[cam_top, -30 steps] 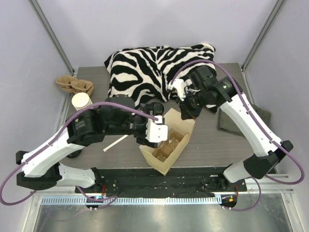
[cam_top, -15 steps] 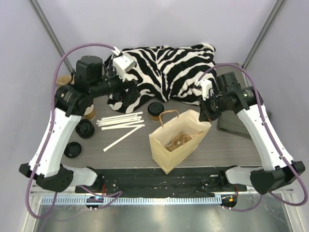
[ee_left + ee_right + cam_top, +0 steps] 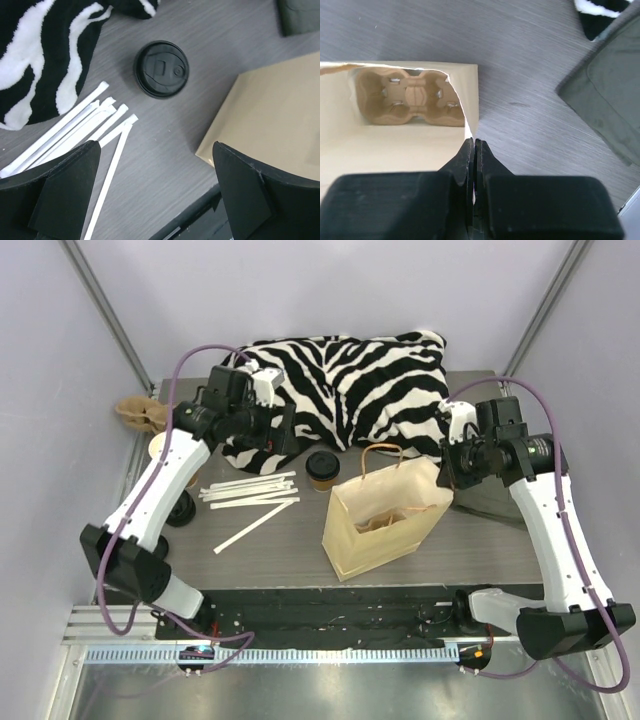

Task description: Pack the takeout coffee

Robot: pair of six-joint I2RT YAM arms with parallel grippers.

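Note:
The takeout coffee [image 3: 322, 468], a brown paper cup under a black lid [image 3: 161, 68], stands on the table between the zebra cloth and the paper bag [image 3: 385, 515]. My left gripper [image 3: 277, 436] hovers open and empty to the cup's left, over the cloth's edge; in the left wrist view its fingers [image 3: 65, 195] frame bare table below the cup. My right gripper [image 3: 473, 143] is shut on the bag's right rim [image 3: 447, 468], holding the mouth open. A cardboard cup carrier [image 3: 410, 97] lies inside the bag.
A zebra-print cloth [image 3: 340, 380] fills the back. White wrapped straws [image 3: 250, 492] lie left of the bag. A stack of lidless cups [image 3: 167, 450], loose black lids [image 3: 178, 508] and another carrier [image 3: 150, 415] sit at the left. A dark folded cloth [image 3: 490, 495] lies at the right.
My left arm swung from over the bag back to the left rear and its jaws opened wider. My right arm drew the bag's rim rightward. The lidded cup came into view.

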